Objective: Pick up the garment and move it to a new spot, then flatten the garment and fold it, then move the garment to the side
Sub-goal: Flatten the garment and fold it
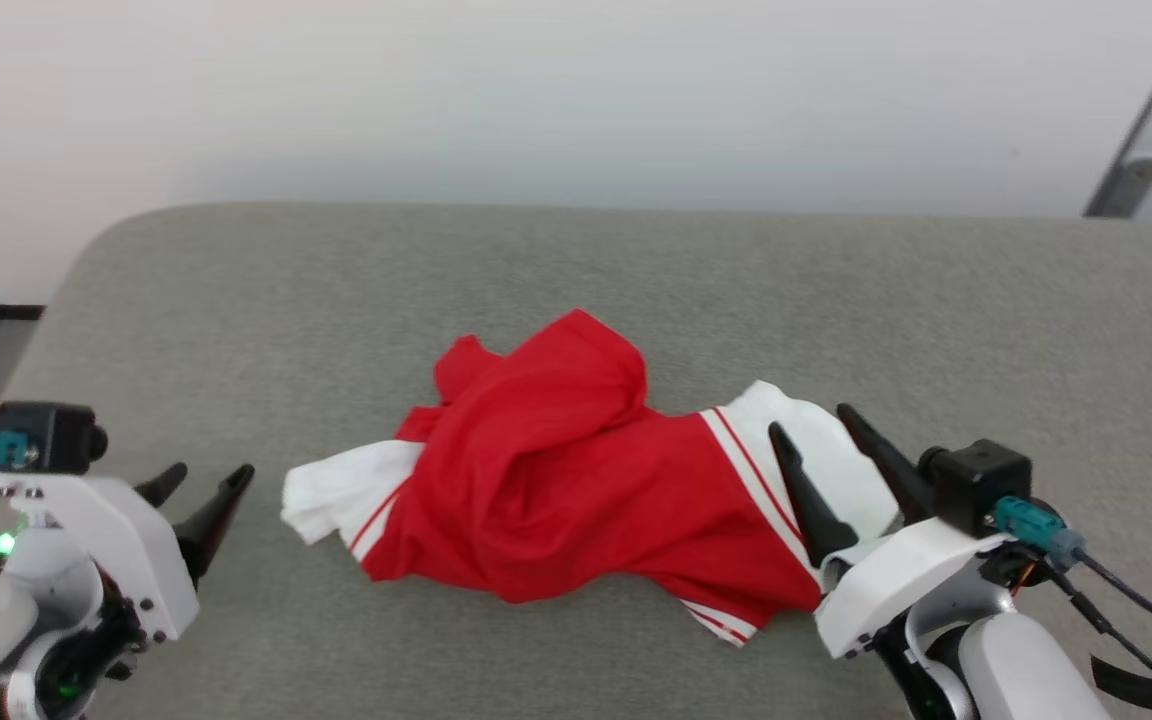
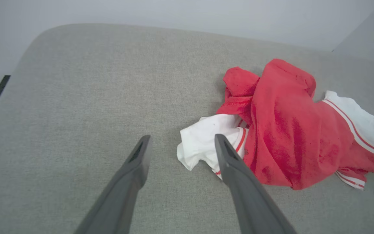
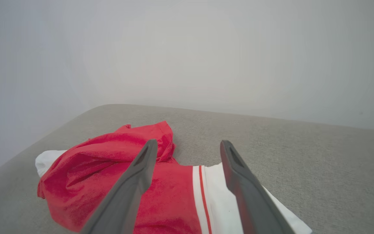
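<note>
Left hand (image 1: 211, 472) is wide open and empty. It sits low over the grey upholstered surface (image 1: 236, 300), just beside the shirt's white left-side sleeve (image 2: 203, 136) and not touching it. Right hand (image 1: 810, 418) is also wide open and empty, with its fingers straddling the other white sleeve (image 1: 856, 480) from above; I can't confirm contact. The red jersey T-shirt (image 1: 556, 480) lies mid-surface between the two hands in a crumpled heap. The body is bunched and folded over itself, and the chest lettering is hidden. My read is that nothing is held and the shirt is neither flat nor folded, so we're at a grasp setup. It could be the pick-and-move or the start of flattening; I can't tell which. The next move calls for the right hand to go to the bunched red body and pinch there, while the left stays open and away from the shirt. Then lift and pull to spread the body, watching for pinched extra folds.
</note>
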Robot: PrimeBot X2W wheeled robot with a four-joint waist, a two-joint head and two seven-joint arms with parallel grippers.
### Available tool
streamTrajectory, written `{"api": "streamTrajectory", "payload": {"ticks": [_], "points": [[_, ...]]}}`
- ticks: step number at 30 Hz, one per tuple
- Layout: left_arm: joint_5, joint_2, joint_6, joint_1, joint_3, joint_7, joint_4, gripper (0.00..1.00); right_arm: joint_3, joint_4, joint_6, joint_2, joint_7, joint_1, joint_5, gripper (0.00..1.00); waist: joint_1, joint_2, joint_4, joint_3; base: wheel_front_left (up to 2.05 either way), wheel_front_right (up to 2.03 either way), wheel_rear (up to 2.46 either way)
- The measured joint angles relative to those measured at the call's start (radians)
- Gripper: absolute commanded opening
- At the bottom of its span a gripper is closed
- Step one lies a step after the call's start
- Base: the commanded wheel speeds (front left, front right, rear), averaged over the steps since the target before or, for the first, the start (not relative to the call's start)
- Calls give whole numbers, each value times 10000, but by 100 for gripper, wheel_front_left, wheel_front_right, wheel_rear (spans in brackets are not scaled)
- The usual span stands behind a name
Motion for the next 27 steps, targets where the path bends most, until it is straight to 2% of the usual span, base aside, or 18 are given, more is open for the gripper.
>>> {"api": "streamTrajectory", "payload": {"ticks": [9,11,15,17,21,27], "points": [[313,397,552,1241,692,-2740,-796,100,1473,353,-2,-163,976,-200,878,100,0,0,966,-440,0,0,0],[330,462,752,1564,970,-3055,-955,100,1793,464,-2,-182,1371,-374,1273,100,0,0,1162,-502,0,0,0],[616,420,842,2301,1732,-3252,-1237,100,2309,709,-2,-355,2316,-750,1662,100,0,0,1531,-568,0,0,0],[1076,67,980,2653,2642,-3269,-1377,100,2481,836,-2,-449,2759,-957,1833,100,0,0,1709,-571,0,0,0],[2211,-991,903,3729,4485,-3290,-1762,100,2692,1170,0,-525,3791,-1245,1985,100,0,0,2052,-529,0,0,0],[3641,-2483,261,5080,6274,-3290,-1967,100,2801,1871,-2,-562,5035,-1810,1827,100,0,0,2486,-347,0,0,0]]}}
